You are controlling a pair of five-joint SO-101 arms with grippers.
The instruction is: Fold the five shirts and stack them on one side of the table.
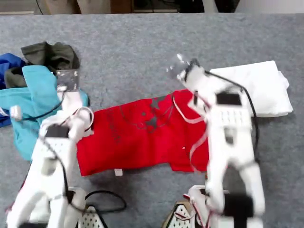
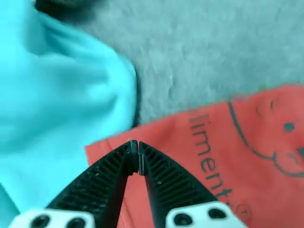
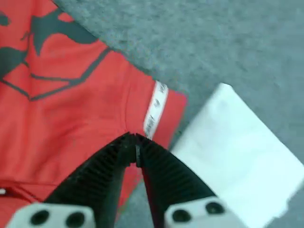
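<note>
A red shirt [image 1: 137,137] with a dark print lies spread across the middle of the grey table [image 1: 142,47]. My left gripper [image 1: 66,80] is shut on the red shirt; in its wrist view the left gripper [image 2: 133,152] holds the red shirt [image 2: 213,156] at the corner beside a cyan shirt [image 2: 57,104]. My right gripper [image 1: 183,69] is raised near the far edge of the red shirt. In its wrist view the right gripper [image 3: 136,142] is shut above the collar label of the red shirt [image 3: 71,109], beside a folded white shirt [image 3: 237,156].
The folded white shirt [image 1: 261,88] lies at the right. At the left lie the crumpled cyan shirt [image 1: 33,95], a dark green shirt [image 1: 52,54] and a blue shirt [image 1: 7,64]. Cables run near the arm bases at the front edge.
</note>
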